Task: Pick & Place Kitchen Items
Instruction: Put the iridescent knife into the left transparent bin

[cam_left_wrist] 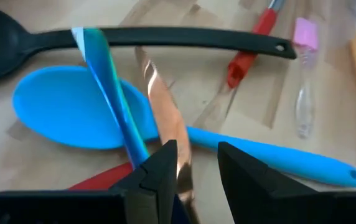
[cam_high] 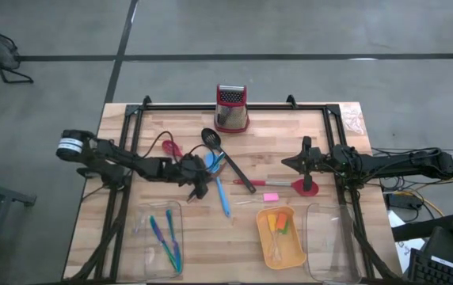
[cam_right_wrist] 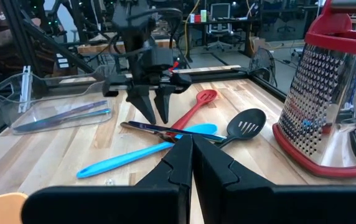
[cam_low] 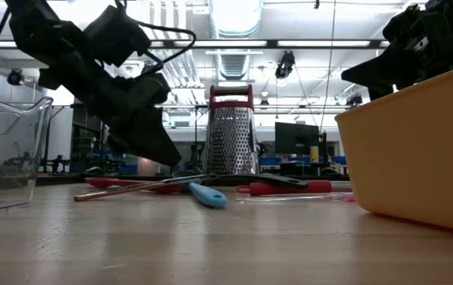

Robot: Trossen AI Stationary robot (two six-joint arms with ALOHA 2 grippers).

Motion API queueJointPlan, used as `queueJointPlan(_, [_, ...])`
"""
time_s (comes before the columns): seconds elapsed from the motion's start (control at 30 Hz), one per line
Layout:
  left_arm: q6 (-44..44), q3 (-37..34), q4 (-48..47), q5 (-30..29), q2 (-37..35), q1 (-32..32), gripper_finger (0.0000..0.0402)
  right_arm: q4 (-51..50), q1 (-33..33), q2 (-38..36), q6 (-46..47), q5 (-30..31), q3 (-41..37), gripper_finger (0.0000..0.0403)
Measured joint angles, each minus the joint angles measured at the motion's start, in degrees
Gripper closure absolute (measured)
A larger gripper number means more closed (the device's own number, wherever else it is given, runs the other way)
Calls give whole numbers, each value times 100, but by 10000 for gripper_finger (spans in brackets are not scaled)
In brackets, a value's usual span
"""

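Note:
A pile of kitchen items lies mid-table: a blue spoon [cam_high: 220,194], a black slotted spoon [cam_high: 211,138], a red slotted spoon [cam_high: 171,148], and a copper stick [cam_left_wrist: 162,106] and a shiny blue-green stick [cam_left_wrist: 106,81] lying across the blue spoon's bowl [cam_left_wrist: 72,112]. My left gripper [cam_high: 197,190] is open, pointing down just over the two sticks; the copper stick runs under the gap [cam_left_wrist: 198,165] close to one finger [cam_left_wrist: 165,168]. A red spatula [cam_high: 306,187] and a pink piece [cam_high: 270,196] lie to the right. My right gripper [cam_high: 287,162] is shut and empty, above the table near the spatula. My left gripper comes from above, its fingers [cam_right_wrist: 148,112] pointing down, one on either side of the copper stick's near part [cam_left_wrist: 181,162]. I cannot tell whether a fingertip touches the stick. The stick lies flat on the blue spoon and the table.
A metal grater with a red top [cam_high: 231,108] stands at the far edge. A clear tray [cam_high: 143,218] with several thin sticks is at the near left, an orange tray [cam_high: 294,257] with small pieces near centre, another clear tray [cam_high: 333,237] at the near right.

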Motion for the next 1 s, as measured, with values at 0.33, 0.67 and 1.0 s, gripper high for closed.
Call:
queueJointPlan(0.33, [-142,-2,-355,-624,152,0,280,-2,1,0,0,-2,0,394])
queueJointPlan(0.67, [-357,-7,-609,-811,145,2,280,0,1,0,0,0,0,394])
queueJointPlan(1.0, [-564,0,-627,-459,136,-4,280,0,1,0,0,0,0,394])
